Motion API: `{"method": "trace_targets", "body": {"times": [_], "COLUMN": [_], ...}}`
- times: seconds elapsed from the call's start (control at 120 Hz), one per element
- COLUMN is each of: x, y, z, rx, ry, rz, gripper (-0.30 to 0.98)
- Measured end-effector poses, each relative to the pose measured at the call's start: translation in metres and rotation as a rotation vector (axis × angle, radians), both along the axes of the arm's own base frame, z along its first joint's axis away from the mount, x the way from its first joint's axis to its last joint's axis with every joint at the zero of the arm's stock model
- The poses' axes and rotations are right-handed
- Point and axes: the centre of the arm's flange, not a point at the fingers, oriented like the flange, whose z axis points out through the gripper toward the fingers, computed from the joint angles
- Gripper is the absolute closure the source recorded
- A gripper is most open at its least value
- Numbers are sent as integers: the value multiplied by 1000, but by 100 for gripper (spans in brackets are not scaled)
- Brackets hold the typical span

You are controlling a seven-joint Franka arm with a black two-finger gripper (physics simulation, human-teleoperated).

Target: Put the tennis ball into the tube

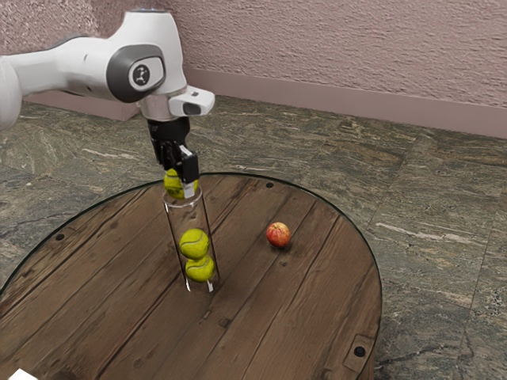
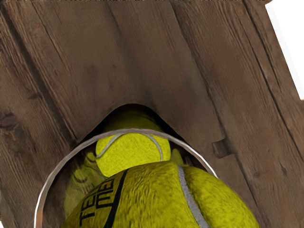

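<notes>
Rough pink plaster walls with a flat pink baseboard rise behind a floor of grey-green veined stone, where a round desk of brown wooden planks stands, dark bolts set near its rim. From the exterior view's left to its right, a plain white object with straight edges comes first, cut off by that view's lower edge, too little of it showing to name. Next is the white jointed arm, coming in over the desk's far left part as that view has it, with the black two-finger claw pointing down from its end. The claw is clamped on a yellow-green felt tennis ball, holding it at the mouth of a clear cylindrical tube; whether its underside is within the rim, I cannot tell. In the wrist view, the held ball displays black lettering and a grey seam, and the tube's rim curves around part of it. The tube stands upright on the desk, well in from the edges, with two more yellow-green balls inside, one resting on the other in its lower part. Farther right, apart from the tube and nearer the desk's far right edge, lies a round red-and-yellow apple.
</notes>
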Motion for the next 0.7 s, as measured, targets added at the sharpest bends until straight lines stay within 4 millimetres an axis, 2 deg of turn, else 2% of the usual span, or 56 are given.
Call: {"method": "trace_targets", "body": {"times": [0.158,0.358,0.408,0.517,0.567,0.617,0.7], "x": [0,-3,-8,-28,-34,-36,-38], "y": [-1,0,1,6,8,9,9], "z": [0,2,14,57,71,79,82], "rx": [-3,-3,0,10,13,16,19], "ry": [2,3,-13,-58,-71,-80,-76], "rz": [-4,-5,-2,22,32,39,47], "gripper": [19,7,6,3,3,2,1]}}
